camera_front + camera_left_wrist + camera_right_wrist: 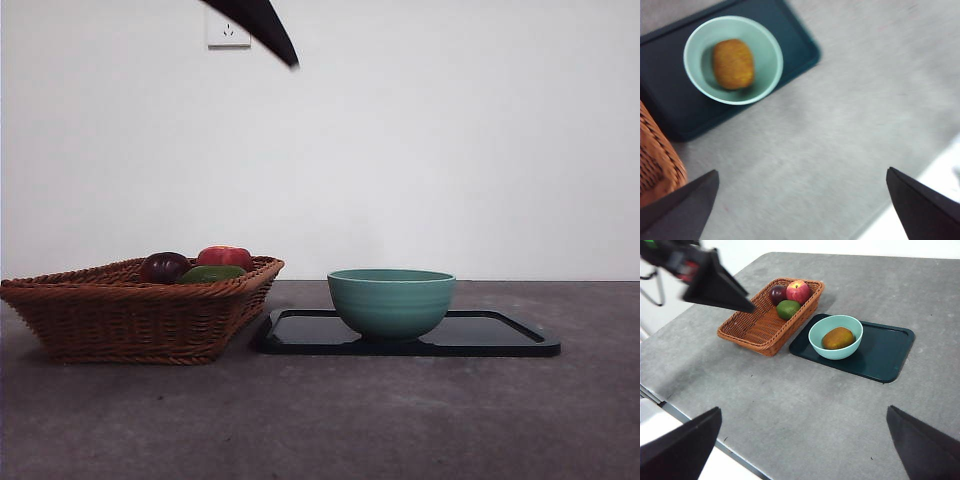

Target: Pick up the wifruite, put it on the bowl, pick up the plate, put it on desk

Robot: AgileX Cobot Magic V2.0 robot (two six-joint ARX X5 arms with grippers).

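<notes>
Already the wifruite [838, 338] sits inside the bowl [835, 336], so step one looks done; the plate step is next. The bowl stands on the plate [880, 352], a dark flat tray on the desk [805, 410], toward its basket-side end. The basket [767, 322] is just beside the tray; whether they touch I cannot tell. It holds a red fruit [798, 291], a purple one [777, 292] and a green one [788, 309].

Odd point: the plate already lies on the desk with the bowl on top, so picking it up likely means gripping a bare rim, probably the end away from the bowl, and keeping it level so the bowl does not slide.

Left gripper [802, 210]: jaws wide apart, holding nothing, raised above the desk near the basket corner and tray edge, looking down on the bowl and fruit. The wrist picture is a bit blurred. From the right wrist view it shows as a dark wedge high above the basket's far side. In the front view only a black tip [262, 28] shows at the top, above the basket; probably the same arm.

Right gripper [802, 450]: jaws wide apart, empty, high and well back from everything, over the desk's near edge. Looks like it waits.
</notes>
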